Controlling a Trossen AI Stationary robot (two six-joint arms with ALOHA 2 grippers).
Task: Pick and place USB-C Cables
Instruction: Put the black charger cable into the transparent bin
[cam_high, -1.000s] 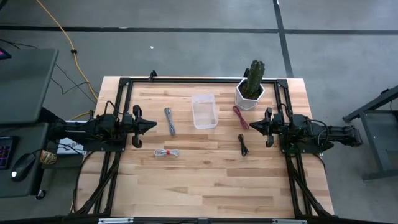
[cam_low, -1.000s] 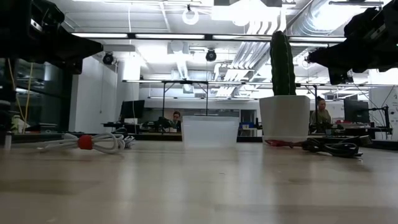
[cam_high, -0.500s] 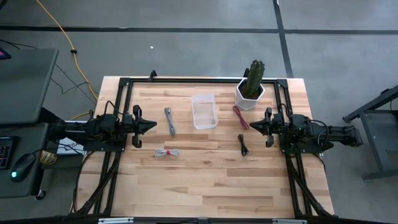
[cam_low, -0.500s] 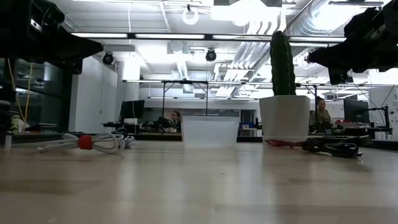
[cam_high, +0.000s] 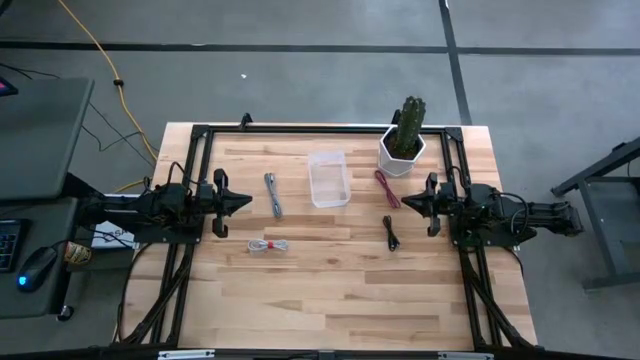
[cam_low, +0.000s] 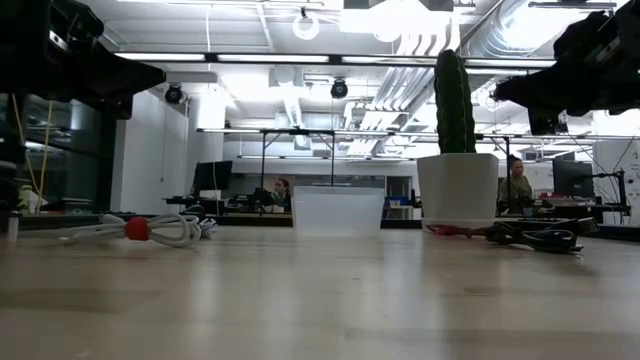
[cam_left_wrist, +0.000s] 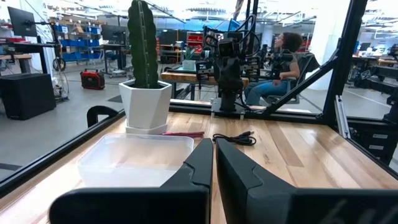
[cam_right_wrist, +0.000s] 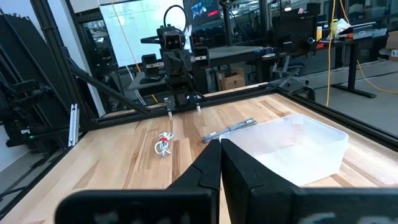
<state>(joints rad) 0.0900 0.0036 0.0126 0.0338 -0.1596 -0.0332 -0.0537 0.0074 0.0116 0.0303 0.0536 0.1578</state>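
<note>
Four short cables lie flat on the wooden table. The grey one (cam_high: 273, 194) and the whitish one with a red spot (cam_high: 267, 245) lie on the left half. The dark red one (cam_high: 387, 188) and the black one (cam_high: 391, 233) lie on the right half. My left gripper (cam_high: 248, 202) hovers shut above the table's left side, pointing right, a little left of the grey cable. My right gripper (cam_high: 404, 203) hovers shut on the right side, pointing left, just right of the dark red cable's near end. In the low view the whitish cable (cam_low: 140, 230) and black cable (cam_low: 535, 237) show.
A clear plastic container (cam_high: 329, 178) stands at the table's middle toward the far edge. A cactus in a white pot (cam_high: 402, 140) stands at the far right, beside the dark red cable. A black frame runs along the table's edges. People sit in the room beyond.
</note>
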